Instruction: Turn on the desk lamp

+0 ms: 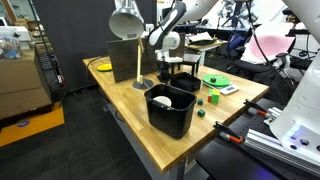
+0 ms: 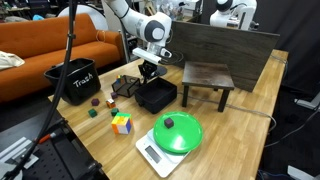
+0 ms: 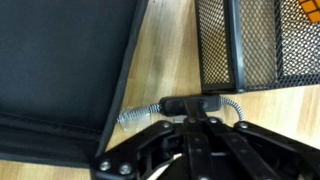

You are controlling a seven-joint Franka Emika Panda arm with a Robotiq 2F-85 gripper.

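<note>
The desk lamp stands at the back of the wooden table, with its silver dome shade (image 1: 125, 20) on a pale stem above a round base (image 1: 143, 84). I can make out only its base in the other exterior view. My gripper (image 1: 163, 62) (image 2: 150, 68) hangs low between the lamp base and the black mesh bin. In the wrist view its fingers (image 3: 190, 120) look shut, tips together right at a black inline switch (image 3: 190, 103) on a braided silver cable lying on the table. I cannot tell whether the lamp is lit.
A black bin (image 1: 170, 108) with a white object stands at the front. A mesh bin (image 1: 185, 82) (image 2: 155, 95) (image 3: 240, 40) is beside the gripper. A dark board (image 1: 125, 55) (image 2: 215, 45), a small stool (image 2: 207, 78), a green bowl on a scale (image 2: 177, 133) and a colour cube (image 2: 121, 123) are nearby.
</note>
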